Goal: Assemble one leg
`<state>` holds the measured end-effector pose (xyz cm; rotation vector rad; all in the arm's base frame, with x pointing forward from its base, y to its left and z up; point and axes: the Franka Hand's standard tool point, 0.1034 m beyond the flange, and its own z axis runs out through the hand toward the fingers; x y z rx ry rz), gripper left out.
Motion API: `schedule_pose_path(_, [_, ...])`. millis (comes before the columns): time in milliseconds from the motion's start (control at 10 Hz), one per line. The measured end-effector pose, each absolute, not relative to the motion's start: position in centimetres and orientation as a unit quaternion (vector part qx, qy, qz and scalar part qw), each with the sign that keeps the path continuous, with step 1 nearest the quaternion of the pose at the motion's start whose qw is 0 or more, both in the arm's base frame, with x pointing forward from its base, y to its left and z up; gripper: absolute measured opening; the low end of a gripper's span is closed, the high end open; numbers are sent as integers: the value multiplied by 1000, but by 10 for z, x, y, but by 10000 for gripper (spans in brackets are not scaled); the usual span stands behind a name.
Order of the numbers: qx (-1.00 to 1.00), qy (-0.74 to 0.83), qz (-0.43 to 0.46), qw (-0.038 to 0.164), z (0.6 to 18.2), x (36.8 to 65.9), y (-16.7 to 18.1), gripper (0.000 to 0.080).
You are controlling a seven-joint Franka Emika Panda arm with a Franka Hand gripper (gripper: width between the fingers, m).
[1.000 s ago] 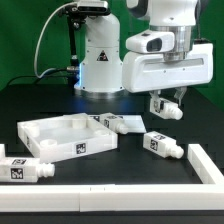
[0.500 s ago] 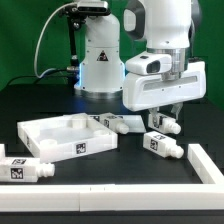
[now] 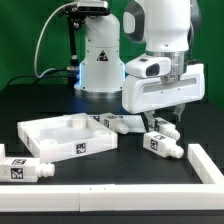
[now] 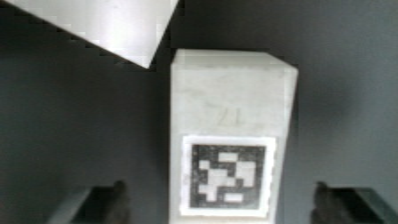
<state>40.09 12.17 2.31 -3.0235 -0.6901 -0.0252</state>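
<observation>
My gripper [image 3: 165, 122] is open and hangs low over a white leg [image 3: 161, 145] with a tag sticker, right of the square panel. In the wrist view that leg [image 4: 228, 110] lies lengthwise between my two dark fingertips [image 4: 98, 203], its tag near them, with a gap on each side. My gripper [image 4: 222, 208] holds nothing. A second leg [image 3: 124, 123] lies just by the panel's far right corner. A third leg [image 3: 24, 169] lies at the front on the exterior view's left.
The large flat white square panel [image 3: 40, 133] with a raised rim lies left of centre. A white bar [image 3: 110, 196] runs along the table's front edge, with a white piece [image 3: 207, 160] at the exterior view's right. A white corner [image 4: 125, 25] shows beside the leg in the wrist view.
My gripper has come down and a little to the exterior view's left, from above the table to low over the table right of the panel. The leg under my gripper has come down with it; the other parts have not moved.
</observation>
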Motion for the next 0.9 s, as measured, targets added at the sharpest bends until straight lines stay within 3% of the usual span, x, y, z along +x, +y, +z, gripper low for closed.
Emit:
schedule_pose_path(100, [-975,-223,-9,20,25,402,122,611])
schedule_pose_path(200, [-973,-231,13,14,36,407,115,640])
schedule_pose_path(300, [-972,-233,20,9,56,425,109,640])
schedule_pose_path(500, [-967,-254,24,8,72,461,99,648])
schedule_pose_path(700, [-965,-263,18,11,70,497,94,649])
schedule_pose_path(900, [-964,-266,18,11,70,494,106,649])
